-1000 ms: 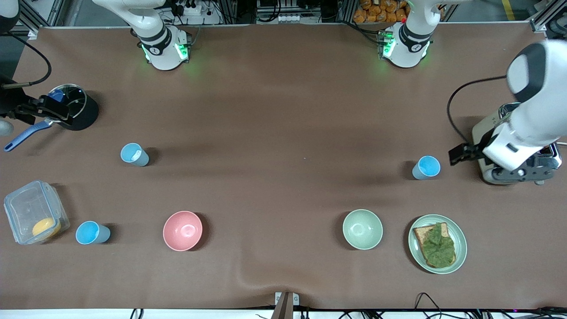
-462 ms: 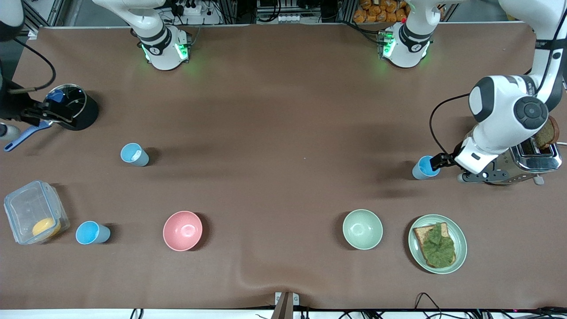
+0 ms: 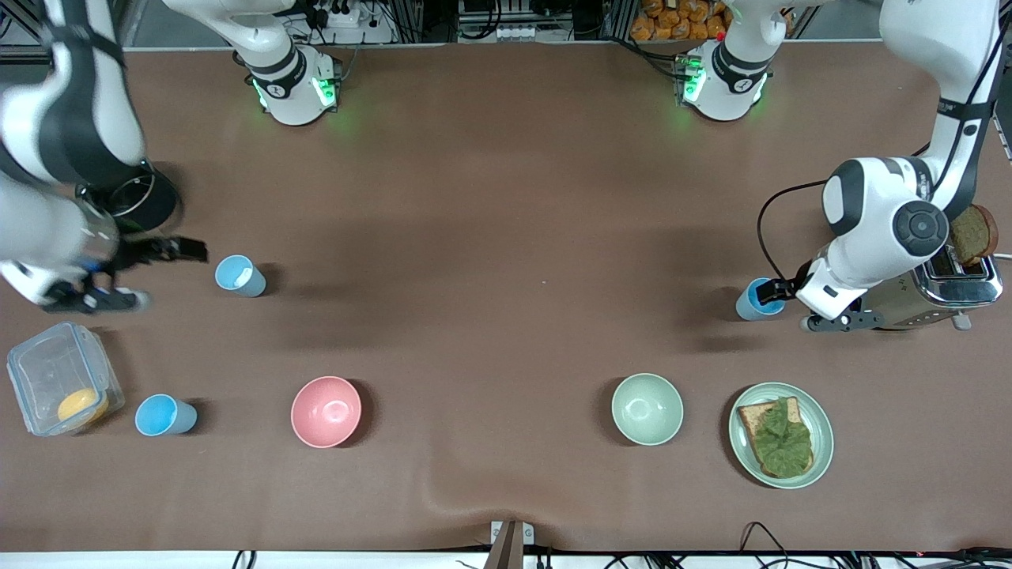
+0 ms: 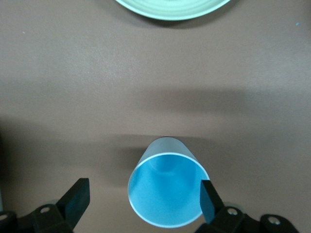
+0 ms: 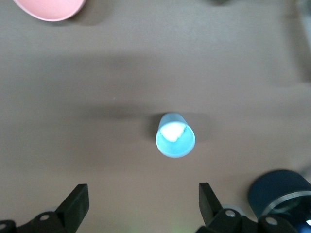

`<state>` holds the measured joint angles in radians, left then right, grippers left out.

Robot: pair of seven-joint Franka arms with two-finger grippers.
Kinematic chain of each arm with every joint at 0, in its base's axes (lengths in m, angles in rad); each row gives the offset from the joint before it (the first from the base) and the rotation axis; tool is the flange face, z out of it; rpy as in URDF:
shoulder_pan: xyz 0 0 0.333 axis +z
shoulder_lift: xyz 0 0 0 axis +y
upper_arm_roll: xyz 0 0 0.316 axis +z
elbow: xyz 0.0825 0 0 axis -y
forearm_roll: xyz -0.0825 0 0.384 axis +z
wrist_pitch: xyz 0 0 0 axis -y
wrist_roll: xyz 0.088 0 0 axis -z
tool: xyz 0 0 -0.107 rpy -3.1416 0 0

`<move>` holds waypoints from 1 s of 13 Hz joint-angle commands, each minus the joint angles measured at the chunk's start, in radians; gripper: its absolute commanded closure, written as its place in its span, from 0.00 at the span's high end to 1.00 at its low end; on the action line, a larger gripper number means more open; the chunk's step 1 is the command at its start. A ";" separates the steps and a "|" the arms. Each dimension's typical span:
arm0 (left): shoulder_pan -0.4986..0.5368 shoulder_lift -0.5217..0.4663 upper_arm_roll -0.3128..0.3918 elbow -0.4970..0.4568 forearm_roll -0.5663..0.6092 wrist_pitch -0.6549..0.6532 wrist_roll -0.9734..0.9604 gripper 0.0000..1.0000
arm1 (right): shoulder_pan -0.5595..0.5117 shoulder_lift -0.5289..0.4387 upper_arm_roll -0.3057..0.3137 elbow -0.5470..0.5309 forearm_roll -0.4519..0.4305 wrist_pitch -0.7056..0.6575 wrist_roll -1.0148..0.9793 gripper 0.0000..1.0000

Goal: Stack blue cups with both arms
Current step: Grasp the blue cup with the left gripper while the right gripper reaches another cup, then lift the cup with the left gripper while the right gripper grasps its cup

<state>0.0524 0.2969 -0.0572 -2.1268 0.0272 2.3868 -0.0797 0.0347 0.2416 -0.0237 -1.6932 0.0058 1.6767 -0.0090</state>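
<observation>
Cup (image 4: 167, 189) seemingly between left claw (image 4: 144, 198) fingers

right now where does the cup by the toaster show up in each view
Front view: the cup stands beside the toaster, at the left gripper.
Left wrist view: same cup, low in the middle, between the open fingers.
Right wrist view: not in it; that one shows another cup.
Shared landmark: the green plate, whose rim edges the left wrist view.

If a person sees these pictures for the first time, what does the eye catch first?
Probably the two white arms at the table's ends: the left gripper open around a blue cup beside the toaster, the right gripper open near another blue cup. Then the pink bowl.
</observation>
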 commanded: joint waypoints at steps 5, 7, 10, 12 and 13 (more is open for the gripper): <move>0.024 0.053 -0.006 -0.012 -0.006 0.078 0.067 1.00 | 0.013 -0.011 -0.001 -0.394 -0.012 0.427 0.020 1.00; 0.024 0.051 -0.006 -0.019 -0.006 0.078 0.072 1.00 | 0.008 -0.002 -0.002 -0.437 -0.012 0.483 0.015 1.00; 0.021 0.054 -0.007 -0.019 -0.006 0.078 0.074 0.48 | 0.008 0.018 -0.004 -0.450 -0.016 0.489 0.011 1.00; 0.021 0.056 -0.012 -0.016 -0.018 0.078 0.069 0.00 | -0.002 0.053 -0.004 -0.451 -0.020 0.515 0.006 1.00; 0.018 0.054 -0.013 -0.015 -0.018 0.078 0.067 0.00 | -0.009 0.065 -0.004 -0.451 -0.020 0.515 0.006 1.00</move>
<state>0.0665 0.3585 -0.0611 -2.1338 0.0272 2.4487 -0.0355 0.0407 0.2846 -0.0288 -2.1340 0.0005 2.1703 -0.0083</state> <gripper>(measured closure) 0.388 0.000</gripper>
